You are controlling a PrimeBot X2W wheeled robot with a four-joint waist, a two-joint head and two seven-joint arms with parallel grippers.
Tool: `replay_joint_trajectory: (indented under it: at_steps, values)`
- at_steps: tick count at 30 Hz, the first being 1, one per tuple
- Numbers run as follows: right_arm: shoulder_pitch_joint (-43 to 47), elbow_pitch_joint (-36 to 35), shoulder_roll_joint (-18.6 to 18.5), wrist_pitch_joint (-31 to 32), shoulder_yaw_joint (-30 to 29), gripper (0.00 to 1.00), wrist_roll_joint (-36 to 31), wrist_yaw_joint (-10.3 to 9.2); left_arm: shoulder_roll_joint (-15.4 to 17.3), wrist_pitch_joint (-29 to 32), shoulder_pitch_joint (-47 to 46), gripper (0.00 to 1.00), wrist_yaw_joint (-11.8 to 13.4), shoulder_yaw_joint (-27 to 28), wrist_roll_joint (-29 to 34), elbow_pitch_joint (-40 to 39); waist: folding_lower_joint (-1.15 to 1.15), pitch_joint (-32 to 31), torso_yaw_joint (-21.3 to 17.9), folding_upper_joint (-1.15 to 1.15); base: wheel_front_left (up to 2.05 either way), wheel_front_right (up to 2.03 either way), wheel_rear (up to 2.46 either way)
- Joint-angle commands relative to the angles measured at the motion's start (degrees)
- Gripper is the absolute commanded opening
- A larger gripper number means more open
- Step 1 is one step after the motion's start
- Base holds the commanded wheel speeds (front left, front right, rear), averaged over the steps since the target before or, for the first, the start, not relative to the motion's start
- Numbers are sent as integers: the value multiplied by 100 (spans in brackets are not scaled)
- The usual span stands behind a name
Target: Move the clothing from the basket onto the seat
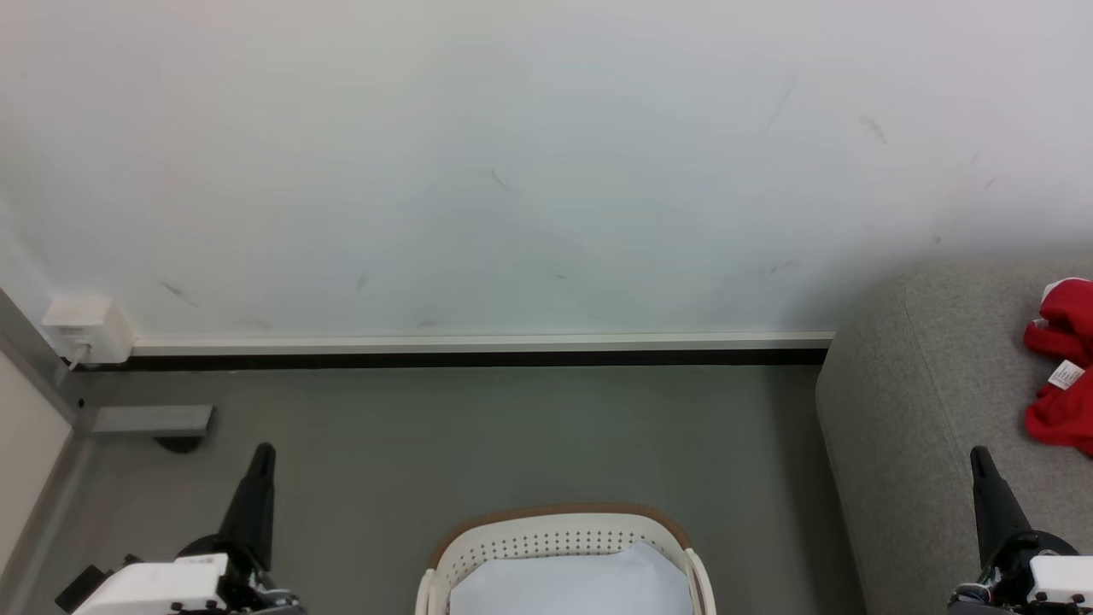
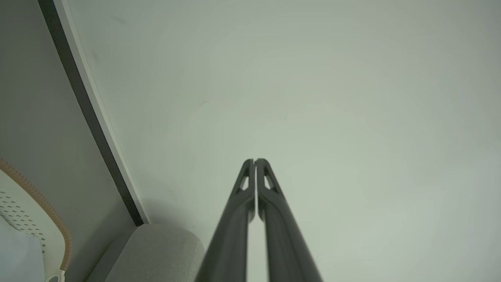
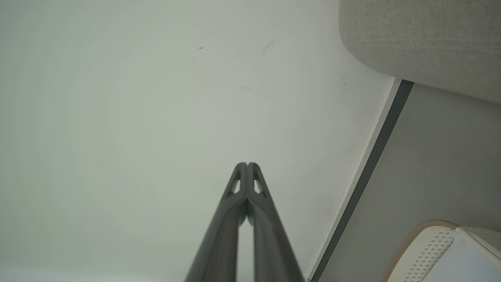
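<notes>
Red clothing [image 1: 1063,371] with white trim and a small white tag lies bunched on the grey seat [image 1: 922,410] at the right edge of the head view. The cream basket [image 1: 559,534] with a brown rim stands on the floor at bottom centre, and a pale bluish-white sheet [image 1: 572,585] lies inside it. My left gripper [image 1: 263,451] is shut and holds nothing, left of the basket. At the lower right, over the seat's front, my right gripper [image 1: 979,454] is shut and also holds nothing. In both wrist views the fingertips touch, left gripper [image 2: 255,161] and right gripper [image 3: 247,164], and they point at the white wall.
A white wall [image 1: 512,171] with a white and black skirting [image 1: 478,352] runs across the back. A white power adapter [image 1: 85,329] sits at the left corner, above a grey bracket [image 1: 154,420]. Grey floor [image 1: 512,436] lies between basket and wall.
</notes>
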Motion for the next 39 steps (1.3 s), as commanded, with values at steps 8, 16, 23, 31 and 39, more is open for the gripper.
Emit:
replay_joint_trajectory:
  at_steps: [8, 16, 23, 31, 39]
  values:
    - [-51, -23, -45, 7, 6, 0, 23, -12, 10, 26, -40, 0, -14, 19, -79, -15, 0, 0, 0, 0, 0, 0, 0]
    - [-49, -24, -53, -6, 17, 0, 31, -12, 10, 26, -40, 0, -14, 19, -79, -15, 0, 0, 0, 0, 0, 0, 0]
    - [-48, -25, -57, -16, 25, 0, 36, -12, 10, 26, -39, 0, -14, 19, -79, -15, 0, 0, 0, 0, 0, 0, 0]
    - [-46, -25, -64, -25, 36, 0, 47, -12, 11, 26, -40, 0, -14, 19, -79, -15, 0, 0, 0, 0, 0, 0, 0]
    - [-44, -26, -74, -40, 48, 0, 56, -12, 11, 26, -40, 0, -14, 19, -79, -16, 0, 0, 0, 0, 0, 0, 0]
